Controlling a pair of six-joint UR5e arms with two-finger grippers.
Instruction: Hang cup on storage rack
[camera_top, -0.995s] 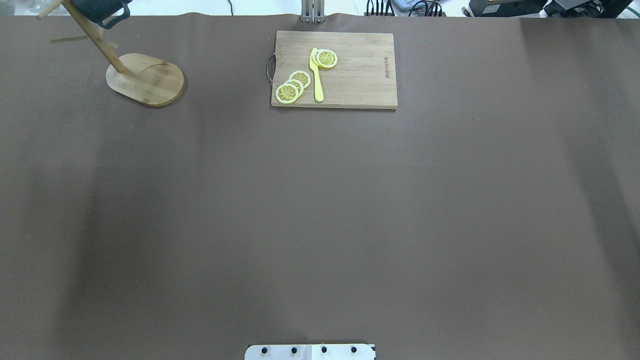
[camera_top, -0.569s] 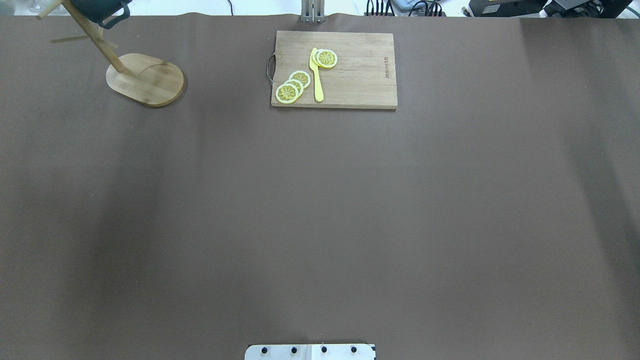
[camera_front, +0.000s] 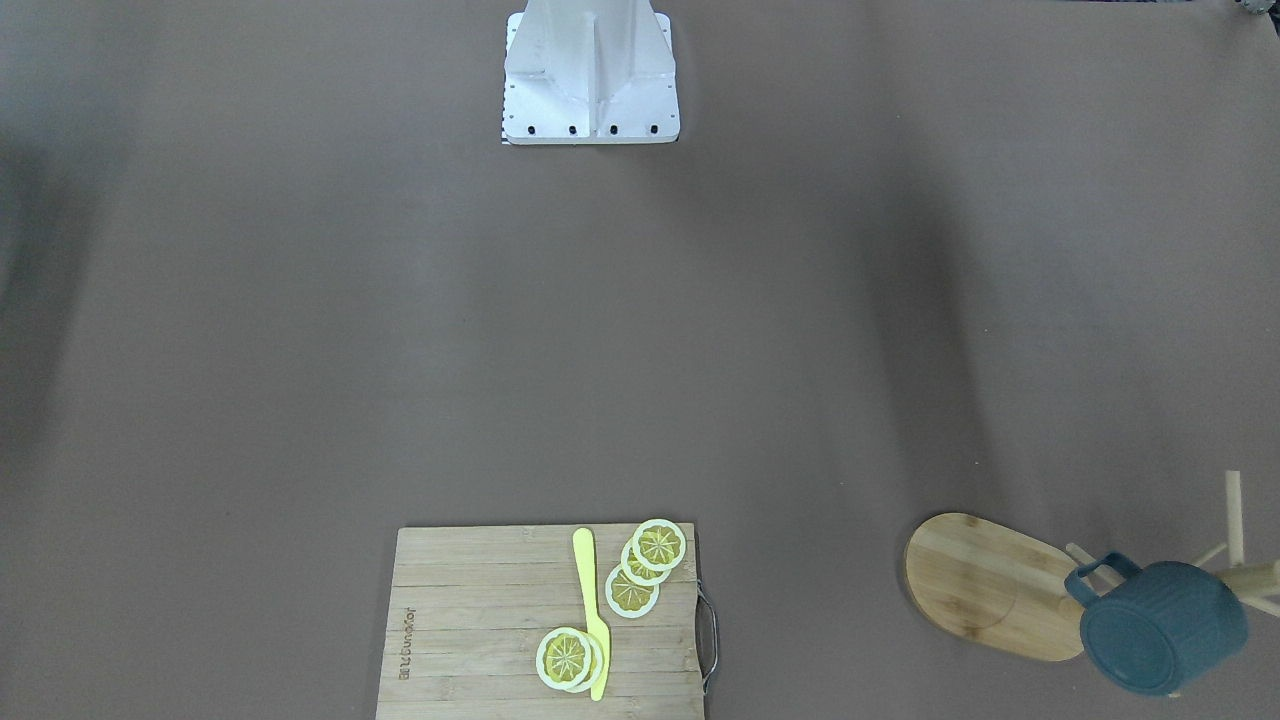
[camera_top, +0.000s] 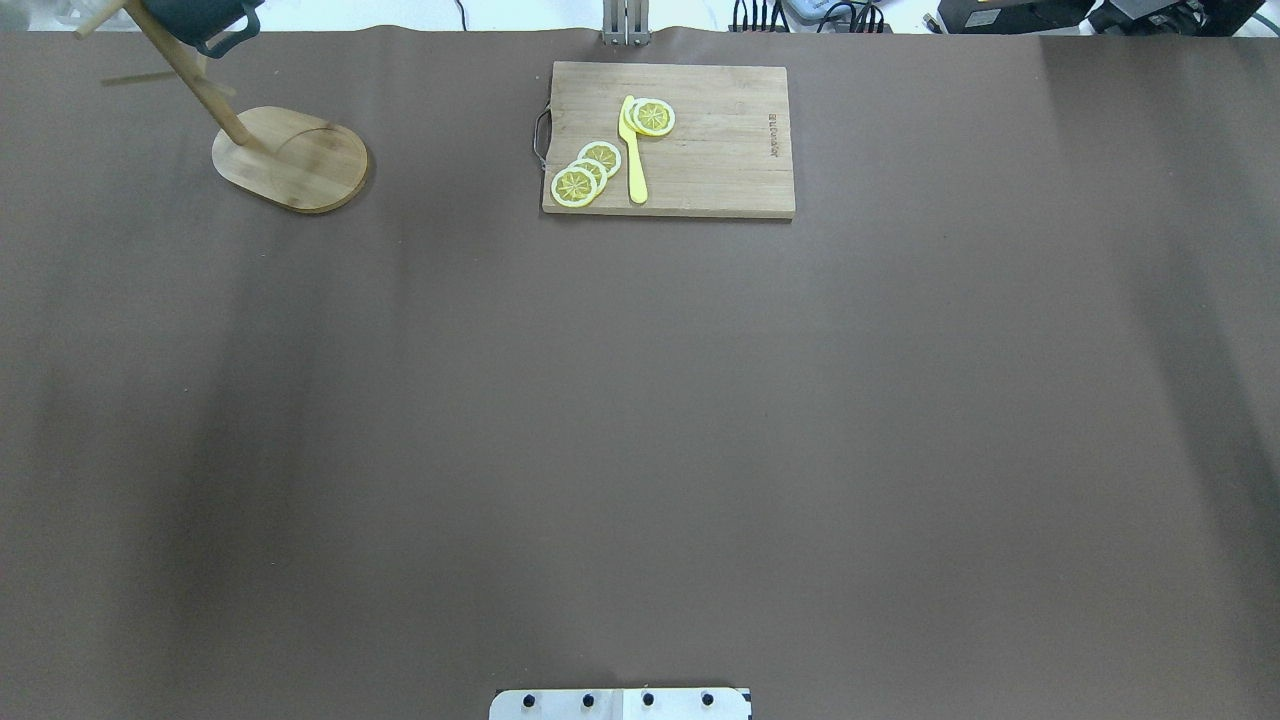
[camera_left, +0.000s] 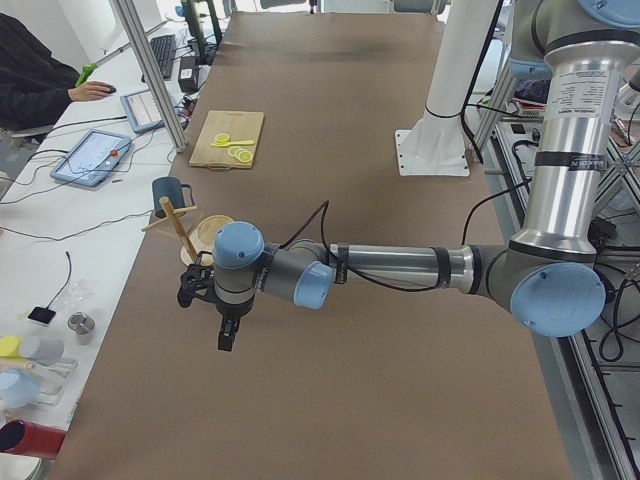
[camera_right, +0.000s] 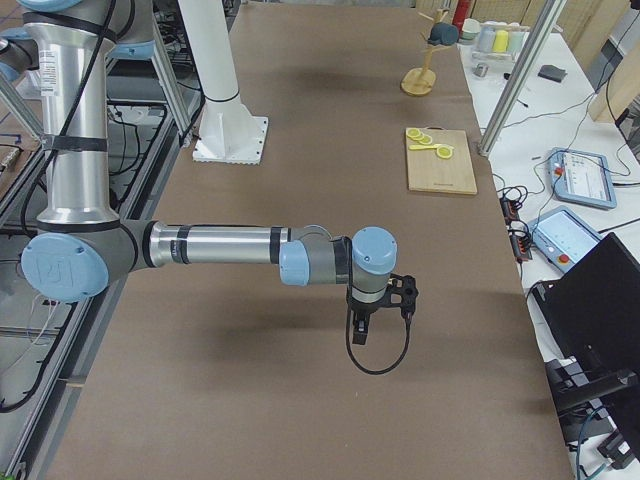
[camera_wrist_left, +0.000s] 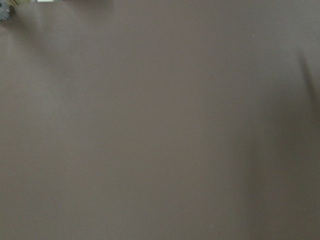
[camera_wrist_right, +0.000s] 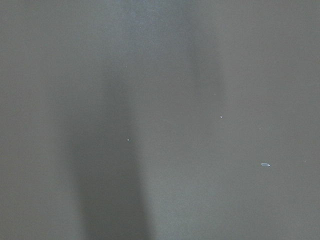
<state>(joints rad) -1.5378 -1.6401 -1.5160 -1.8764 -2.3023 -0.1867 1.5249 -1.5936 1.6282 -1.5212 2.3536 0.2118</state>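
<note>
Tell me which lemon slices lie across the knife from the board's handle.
The overlapping pair of slices; the row of three lies on the handle's side.

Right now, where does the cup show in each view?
Front-facing: cup lower right, on the storage rack.
Overhead: cup at top left corner.
Exterior left: cup left of middle.
Exterior right: cup at top, right of centre.
Both wrist views: not in them.
Shared landmark: the cutting board.

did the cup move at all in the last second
No. In the overhead view the cup hangs at the same spot on the storage rack, at the same offset from the cutting board.
</note>
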